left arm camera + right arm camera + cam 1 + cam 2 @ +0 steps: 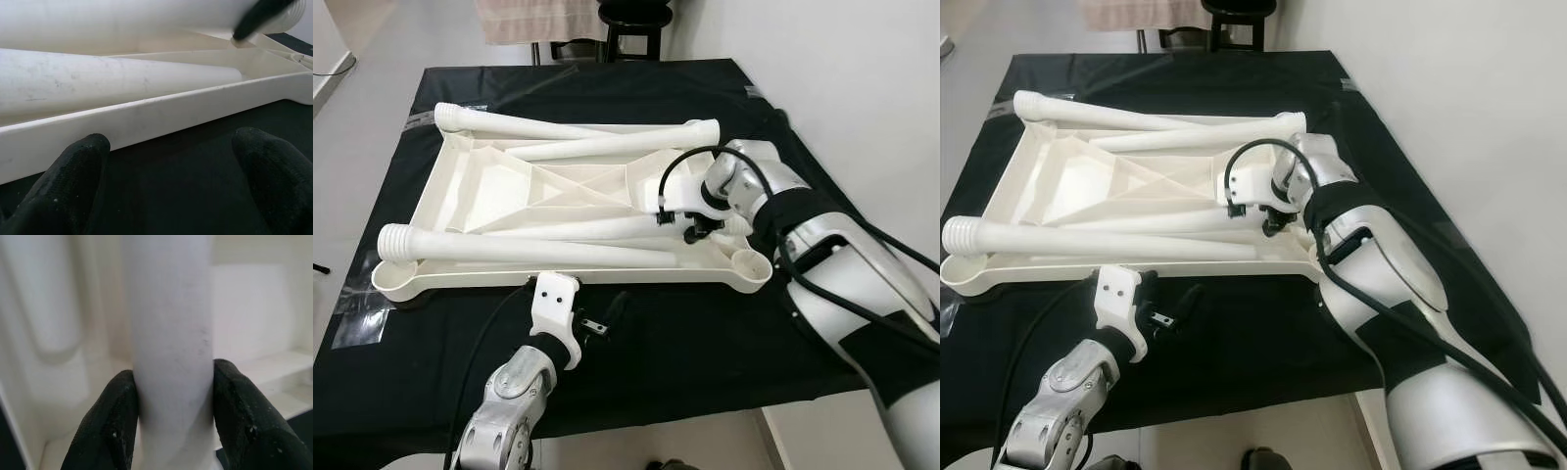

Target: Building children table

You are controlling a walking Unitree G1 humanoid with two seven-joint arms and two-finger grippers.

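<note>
Lying upside down on the black-covered desk [705,343], the white tabletop [558,186] carried four loose legs. The right hand [690,227] gripped one leg [168,357]; the left hand [597,323] hovered open beside the rim. No writing was readable.

Right arm extends forward from the right side, elbow bent, wrist turned inward toward the left. Right gripper [690,227] is closed: both black fingers [110,426] press against opposite sides of a white table leg [171,347], contact confirmed in the right wrist view. Left arm rises from the near edge, forearm angled forward. Left gripper [607,318] hangs low, its fingers [73,171] spread wide apart, gripping nothing.
</note>
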